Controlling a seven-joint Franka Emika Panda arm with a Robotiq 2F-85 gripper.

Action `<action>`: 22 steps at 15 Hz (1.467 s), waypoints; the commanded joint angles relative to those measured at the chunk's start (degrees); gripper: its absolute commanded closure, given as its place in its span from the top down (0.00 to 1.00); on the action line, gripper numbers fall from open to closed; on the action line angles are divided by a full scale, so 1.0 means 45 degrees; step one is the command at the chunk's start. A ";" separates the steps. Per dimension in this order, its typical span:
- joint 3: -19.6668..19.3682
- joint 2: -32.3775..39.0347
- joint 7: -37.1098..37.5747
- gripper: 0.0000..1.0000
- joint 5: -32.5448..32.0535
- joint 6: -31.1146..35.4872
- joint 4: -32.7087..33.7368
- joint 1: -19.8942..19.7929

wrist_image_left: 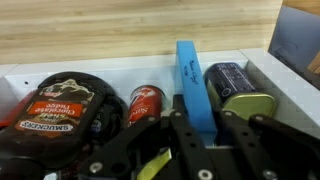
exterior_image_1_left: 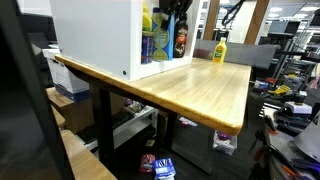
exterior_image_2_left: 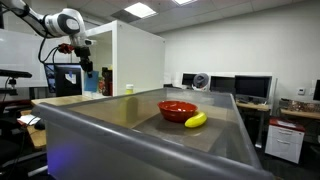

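Jaws gripping one blue box point(wrist_image_left: 190, 80)

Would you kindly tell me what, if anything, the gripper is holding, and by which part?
The gripper appears to clamp the thin blue box, standing on edge, by its two flat faces at the end nearest the wrist camera.

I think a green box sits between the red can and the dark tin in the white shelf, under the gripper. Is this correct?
Not quite: the box is blue, not green. The wrist view shows it sitting between the red can and the dark tin in the white shelf, under the gripper.
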 commanded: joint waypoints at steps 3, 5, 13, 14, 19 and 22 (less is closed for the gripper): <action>-0.0181 0.0118 0.0207 0.06 0.0340 0.0249 0.0105 0.0229; -0.0148 0.0102 0.0249 0.06 0.0015 0.0213 0.0114 0.0230; -0.0028 0.0154 0.0755 0.06 -0.1500 -0.0086 0.0318 0.0149; -0.0036 0.0176 0.0806 0.06 -0.1655 -0.0082 0.0344 0.0159; -0.0119 0.0238 0.0952 0.06 -0.1692 0.0000 0.0408 0.0213; -0.0134 0.0263 0.0895 0.06 -0.1429 0.0105 0.0494 0.0273</action>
